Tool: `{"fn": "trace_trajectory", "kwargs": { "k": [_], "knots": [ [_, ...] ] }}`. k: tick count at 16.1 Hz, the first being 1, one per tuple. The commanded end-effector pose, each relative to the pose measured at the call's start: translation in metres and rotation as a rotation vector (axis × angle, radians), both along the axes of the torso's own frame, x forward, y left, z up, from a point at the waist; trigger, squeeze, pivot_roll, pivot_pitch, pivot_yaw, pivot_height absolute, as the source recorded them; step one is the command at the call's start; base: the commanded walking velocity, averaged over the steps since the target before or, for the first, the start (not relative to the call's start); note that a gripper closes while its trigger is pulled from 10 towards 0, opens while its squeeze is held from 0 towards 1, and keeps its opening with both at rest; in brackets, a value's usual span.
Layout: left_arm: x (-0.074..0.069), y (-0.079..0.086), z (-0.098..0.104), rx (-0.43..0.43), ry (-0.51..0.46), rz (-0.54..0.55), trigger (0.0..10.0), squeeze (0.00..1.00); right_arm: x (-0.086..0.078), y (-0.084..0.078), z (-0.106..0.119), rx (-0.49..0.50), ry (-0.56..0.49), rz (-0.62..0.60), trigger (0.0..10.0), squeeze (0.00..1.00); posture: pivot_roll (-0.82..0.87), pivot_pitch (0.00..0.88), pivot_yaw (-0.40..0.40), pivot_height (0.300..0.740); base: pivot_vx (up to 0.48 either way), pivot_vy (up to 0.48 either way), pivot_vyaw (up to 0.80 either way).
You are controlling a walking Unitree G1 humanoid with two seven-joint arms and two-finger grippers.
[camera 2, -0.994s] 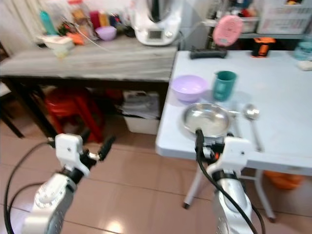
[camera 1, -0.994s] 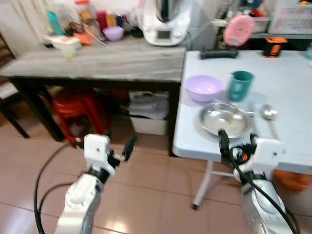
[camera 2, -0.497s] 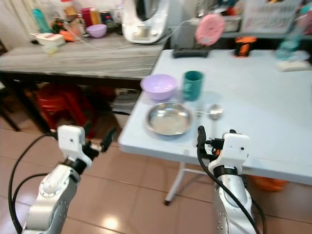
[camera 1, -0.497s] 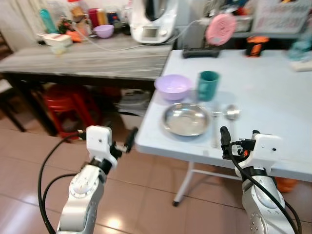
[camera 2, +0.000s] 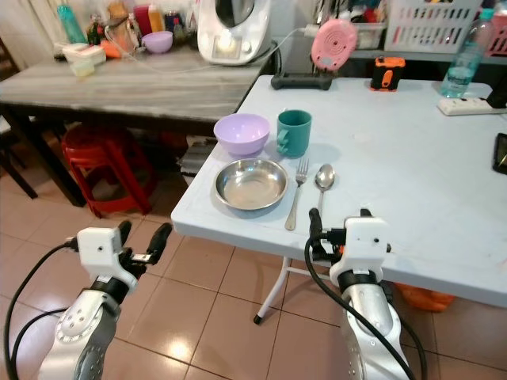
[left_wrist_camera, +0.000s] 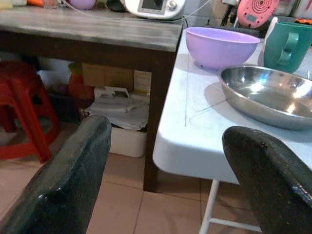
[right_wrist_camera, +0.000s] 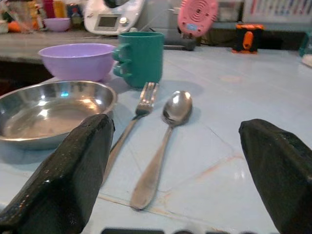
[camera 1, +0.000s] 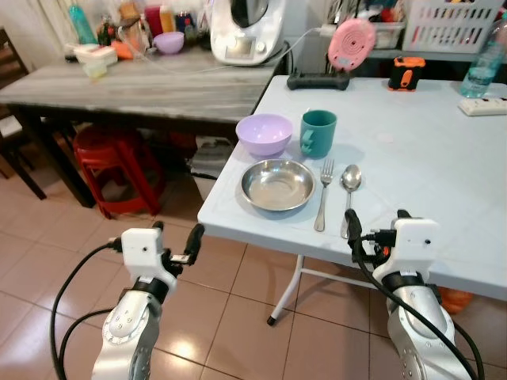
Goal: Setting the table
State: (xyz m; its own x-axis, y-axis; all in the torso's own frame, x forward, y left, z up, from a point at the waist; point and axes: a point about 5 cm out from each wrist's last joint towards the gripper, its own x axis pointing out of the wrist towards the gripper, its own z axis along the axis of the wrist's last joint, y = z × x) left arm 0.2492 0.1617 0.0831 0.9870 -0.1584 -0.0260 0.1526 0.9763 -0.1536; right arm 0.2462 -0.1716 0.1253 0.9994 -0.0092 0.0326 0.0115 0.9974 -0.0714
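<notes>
- My left tool (camera 1: 176,242) is held out level over the tiled floor (camera 1: 238,317), at about table-top height, short of the table's near corner, fingers spread wide with nothing between them.
- My right tool (camera 1: 374,228) sits at the near edge of the white folding table (camera 1: 428,150), fingers spread wide too, empty, pointing in over the tabletop.
- Just past that right tool lie the spoon (camera 1: 349,187) and, touching nothing, the fork (camera 1: 323,193) beside it on its left, both flat, handles towards me.
- Left of the fork sits the steel bowl (camera 1: 278,184), upright and empty, near the table's corner.
- Behind the steel bowl stands the purple bowl (camera 1: 264,133); just beside it, on the right, the teal mug (camera 1: 318,133), upright, handle turned towards the purple bowl.
- Further back on the table: a black bar-shaped item (camera 1: 318,80), a pink round gadget (camera 1: 352,43) above it, an orange-and-black device (camera 1: 402,73), a water bottle (camera 1: 480,67) and a white power strip (camera 1: 485,106) at the far right.
- Off to my left, a grey wooden side table (camera 1: 135,83) abuts the white one, carrying a white kitchen machine (camera 1: 244,32), a small purple bowl (camera 1: 169,42) and assorted bottles.
- Under it, a red plastic stool (camera 1: 111,162) and a white box of papers (camera 1: 207,162).
</notes>
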Motion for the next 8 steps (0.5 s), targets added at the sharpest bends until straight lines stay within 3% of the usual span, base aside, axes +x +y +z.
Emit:
{"fn": "trace_trajectory", "kwargs": {
  "k": [1,4,8],
  "knots": [
    [0.001,0.000,0.006,0.006,-0.032,-0.001,10.0,0.00,0.001,0.009,0.010,0.006,-0.040,0.044,10.0,0.00,-0.05,0.040,0.067,0.740,0.000,0.000,0.00],
    [0.008,-0.008,0.018,-0.006,-0.095,-0.017,10.0,0.00,0.005,0.016,0.012,0.023,-0.037,0.124,10.0,0.00,-0.05,0.038,0.059,0.740,0.000,0.000,0.00],
    [0.010,-0.010,0.021,0.008,-0.102,-0.028,10.0,0.00,0.004,0.013,0.019,0.021,-0.079,0.104,10.0,0.00,-0.06,0.040,0.068,0.740,0.000,0.000,0.00]
  ]
}}
